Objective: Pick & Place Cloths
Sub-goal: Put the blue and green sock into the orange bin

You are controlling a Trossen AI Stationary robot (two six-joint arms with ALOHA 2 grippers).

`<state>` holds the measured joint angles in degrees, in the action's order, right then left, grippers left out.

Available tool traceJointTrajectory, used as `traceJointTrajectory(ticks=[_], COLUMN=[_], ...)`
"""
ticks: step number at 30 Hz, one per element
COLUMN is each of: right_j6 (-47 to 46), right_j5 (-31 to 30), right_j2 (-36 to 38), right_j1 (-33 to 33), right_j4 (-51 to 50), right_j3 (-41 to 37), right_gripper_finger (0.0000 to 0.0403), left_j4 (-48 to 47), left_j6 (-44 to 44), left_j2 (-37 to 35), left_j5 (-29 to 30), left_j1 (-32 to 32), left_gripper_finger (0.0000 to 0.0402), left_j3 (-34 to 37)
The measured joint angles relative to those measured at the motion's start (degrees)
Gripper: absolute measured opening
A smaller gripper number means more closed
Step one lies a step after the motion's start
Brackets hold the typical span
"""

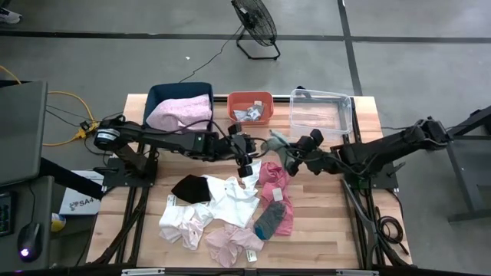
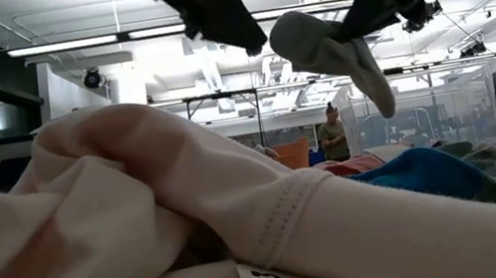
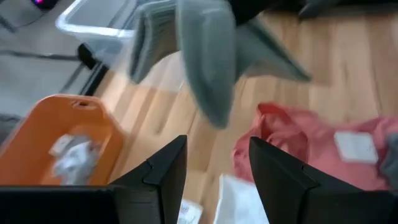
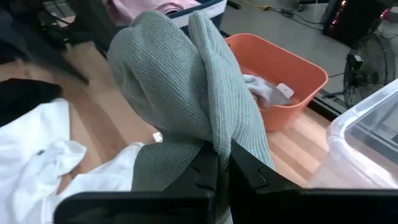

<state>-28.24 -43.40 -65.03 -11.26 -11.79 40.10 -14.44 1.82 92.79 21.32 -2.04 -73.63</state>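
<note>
From above, the wooden tabletop (image 1: 322,230) stands on a grey floor, with a fan (image 1: 255,23) beyond its far edge. The orange bin (image 1: 250,107) sits at that edge between a blue bin (image 1: 178,103) holding pink fabric and a clear bin (image 1: 321,111). Just in front of the orange bin, the right end effector (image 1: 295,156) grips a sage green cloth (image 1: 281,148); the left end effector (image 1: 245,167) hangs beside it. Nearer the front lies the pile of cloths (image 1: 230,207).

At tabletop level, pale pink fabric (image 2: 142,227) fills the foreground, the green cloth dangles above, and a person (image 2: 333,135) stands beside the orange bin.

The left wrist shows its fingers (image 3: 163,171) parted, empty.

The right wrist shows its fingers (image 4: 199,177) clamped on the green cloth.
</note>
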Motion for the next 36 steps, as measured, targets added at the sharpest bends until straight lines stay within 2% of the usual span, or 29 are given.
traceJointTrajectory(ticks=[6, 13, 18, 24, 31, 36], right_j6=[1.74, 4.45, 7.17, 10.31, 10.13, 10.92], right_j5=[1.62, 3.84, 5.77, 6.48, 7.2, 1.86], right_j2=[-0.01, 0.0, 0.01, 1.22, 7.21, 9.56], right_j1=[2.49, 3.21, 3.19, 2.92, -0.2, -5.23], right_j4=[0.22, 1.03, 3.21, 2.62, -2.32, -2.98], right_j3=[0.0, 0.0, 0.02, 0.02, 0.04, 0.04], right_gripper_finger=[0.0005, 0.0005, 0.0005, 0.0005, 0.0005, 0.0005], left_j4=[13.3, 25.36, 31.17, 34.91, 36.68, 42.13], left_j6=[1.48, 3.62, 8.59, 10.3, 10.04, 6.23], left_j2=[-0.07, -0.09, -0.09, -0.15, 0.11, 0.17], left_j5=[-6.83, -9.25, -9.81, -10.67, -11.23, -12.8], left_j1=[2.14, 2.9, 2.86, 2.75, 2.66, 1.5], left_gripper_finger=[0.0168, 0.0168, 0.0168, 0.0168, 0.0171, 0.0216], left_j3=[6.87, 14.55, 18.13, 18.96, 18.96, 18.96])
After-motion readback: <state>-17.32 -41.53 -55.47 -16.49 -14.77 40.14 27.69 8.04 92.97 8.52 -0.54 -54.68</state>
